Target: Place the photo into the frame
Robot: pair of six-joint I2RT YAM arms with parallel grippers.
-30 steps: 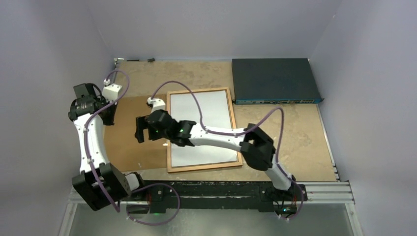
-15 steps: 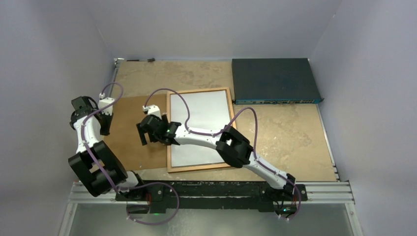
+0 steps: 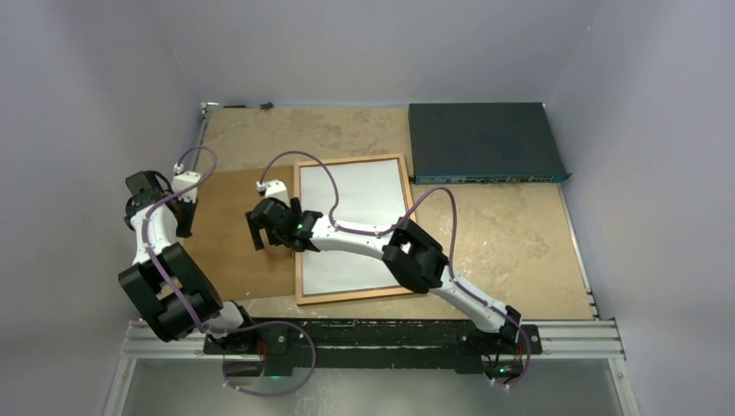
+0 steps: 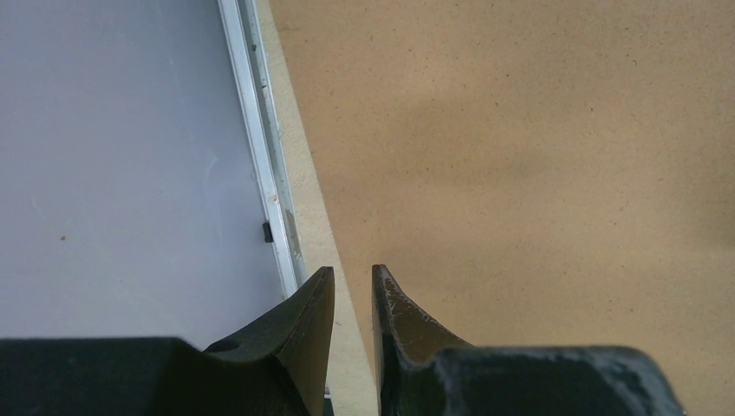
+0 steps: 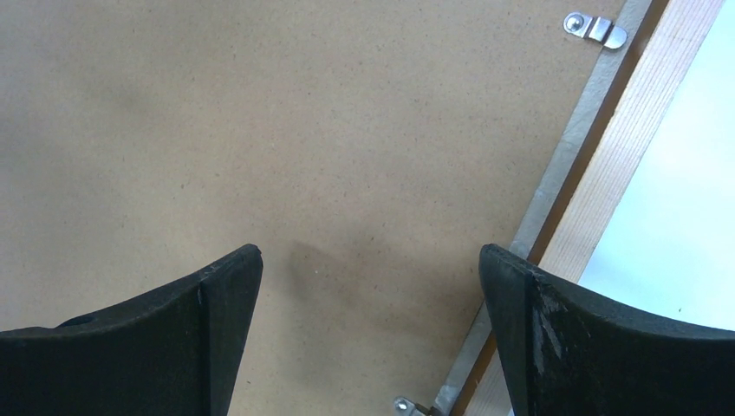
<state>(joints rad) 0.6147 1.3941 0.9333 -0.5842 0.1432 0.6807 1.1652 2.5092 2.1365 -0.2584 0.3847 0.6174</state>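
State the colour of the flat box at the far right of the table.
The flat box is dark blue, clearest in the top external view.

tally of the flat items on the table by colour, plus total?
Orange-brown: 1, the frame
White: 1, the photo, blank back up, lying inside the frame
Brown: 1, the backing board
Dark blue: 1, the box
Total: 4
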